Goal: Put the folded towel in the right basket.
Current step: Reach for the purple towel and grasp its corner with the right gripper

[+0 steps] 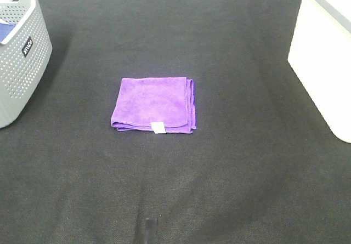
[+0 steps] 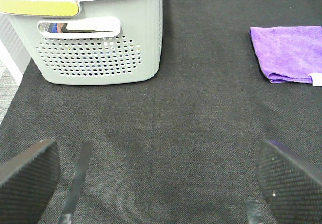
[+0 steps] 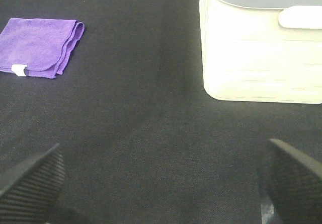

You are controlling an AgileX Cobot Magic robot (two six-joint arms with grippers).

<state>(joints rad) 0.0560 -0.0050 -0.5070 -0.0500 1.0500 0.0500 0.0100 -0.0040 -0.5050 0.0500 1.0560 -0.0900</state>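
A folded purple towel [image 1: 154, 103] with a small white tag lies flat on the dark mat in the middle of the exterior view. It also shows in the left wrist view [image 2: 289, 53] and the right wrist view [image 3: 41, 47]. The right basket [image 1: 323, 52] is white and stands at the right edge; the right wrist view shows its wall [image 3: 261, 48]. My left gripper [image 2: 161, 183] is open and empty, well short of the towel. My right gripper [image 3: 161, 183] is open and empty, between towel and white basket but back from both.
A grey perforated basket [image 1: 19, 52] stands at the far left with blue cloth inside, seen in the left wrist view [image 2: 100, 38]. The dark mat [image 1: 230, 167] covers the table. Neither arm shows in the exterior view.
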